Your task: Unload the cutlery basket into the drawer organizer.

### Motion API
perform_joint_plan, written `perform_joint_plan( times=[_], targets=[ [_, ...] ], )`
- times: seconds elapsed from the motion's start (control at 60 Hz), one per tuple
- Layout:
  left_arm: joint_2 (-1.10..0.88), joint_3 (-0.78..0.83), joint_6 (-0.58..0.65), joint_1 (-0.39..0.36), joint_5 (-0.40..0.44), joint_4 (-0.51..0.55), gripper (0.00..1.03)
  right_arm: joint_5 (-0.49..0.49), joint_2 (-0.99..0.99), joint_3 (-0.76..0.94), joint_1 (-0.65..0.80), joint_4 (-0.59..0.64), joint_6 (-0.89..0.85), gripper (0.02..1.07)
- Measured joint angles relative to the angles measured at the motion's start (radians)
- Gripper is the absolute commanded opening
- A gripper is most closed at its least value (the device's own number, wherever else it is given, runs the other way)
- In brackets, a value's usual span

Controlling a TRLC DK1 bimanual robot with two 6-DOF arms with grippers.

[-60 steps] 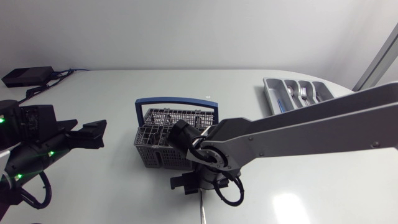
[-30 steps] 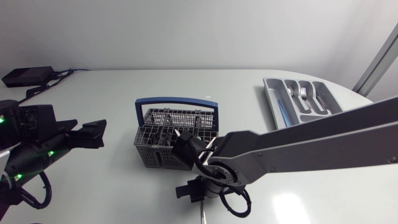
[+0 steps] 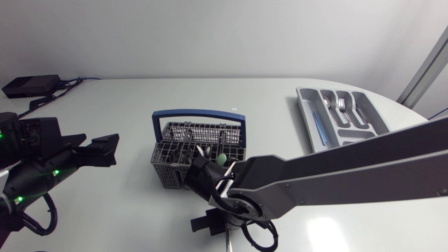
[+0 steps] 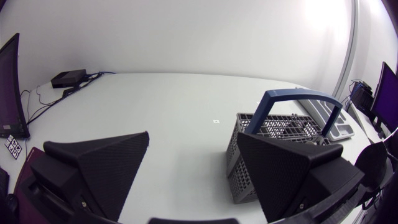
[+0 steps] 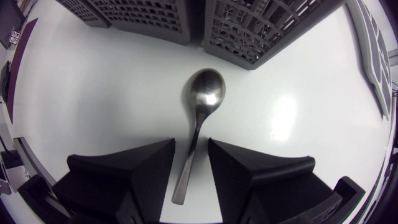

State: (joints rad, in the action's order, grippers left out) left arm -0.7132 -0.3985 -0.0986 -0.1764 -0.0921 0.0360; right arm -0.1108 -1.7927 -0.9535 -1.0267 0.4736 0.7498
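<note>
- The right arm (image 3: 350,168) comes in from the right edge. Its long grey link slants across the bench (image 3: 126,105) past the middle, then bends down over the near side, just in front of the cutlery basket (image 3: 183,169).
- The right pincer (image 5: 191,149) points down at the bench. Its fingers (image 5: 124,177) are spread a little, one on each side of a spoon's handle. Neither finger clearly presses on the handle, so it pinches nothing.
- The spoon (image 5: 206,92) lies flat on the bench. Its shiny bowl points toward the basket and sits just short of the grey lattice wall, and the slim handle runs back between the fingers.
- In the head view only the pale tip of that handle shows, under the right arm at the near edge.
- The left arm (image 3: 35,150) sits low at the left side, well apart from the basket.
- The left pincer (image 4: 193,165) is held level above the bench and aimed toward the basket, its two broad fingers spread wide with nothing between them.
- The cutlery basket stands upright near the middle of the bench. It is a grey lattice box with a blue handle (image 3: 198,113) arching over it, and a few cutlery pieces (image 3: 220,143) stand in its compartments.
- The drawer organizer (image 3: 306,115), a grey tray, lies at the far right of the bench, well apart from the basket. Silver cutlery lies in its compartments.
- A black box (image 3: 28,85) with cables rests at the far left corner.
</note>
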Motion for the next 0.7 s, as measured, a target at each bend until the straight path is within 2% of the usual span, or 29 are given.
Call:
perform_joint_plan(
  times=[0.05, 0.183, 0.417, 0.567, 0.7],
  targets=[
    [0.000, 0.000, 0.000, 0.000, 0.000, 0.000, 0.99, -0.006, -0.002, 0.000, 0.000, -0.015, 0.006, 0.30],
    [0.000, 0.000, 0.000, -0.004, 0.000, -0.001, 0.99, -0.017, -0.008, 0.000, 0.000, -0.037, 0.006, 0.27],
    [0.000, 0.000, -0.003, -0.004, -0.003, -0.002, 0.99, -0.024, -0.010, 0.000, 0.000, -0.055, -0.030, 0.13],
    [0.000, 0.000, -0.006, -0.004, -0.003, -0.002, 0.99, -0.028, -0.008, 0.010, 0.001, -0.066, -0.072, 0.08],
    [0.000, 0.000, -0.006, -0.004, -0.003, -0.002, 0.99, -0.032, 0.006, 0.032, 0.001, -0.092, -0.109, 0.08]
  ],
)
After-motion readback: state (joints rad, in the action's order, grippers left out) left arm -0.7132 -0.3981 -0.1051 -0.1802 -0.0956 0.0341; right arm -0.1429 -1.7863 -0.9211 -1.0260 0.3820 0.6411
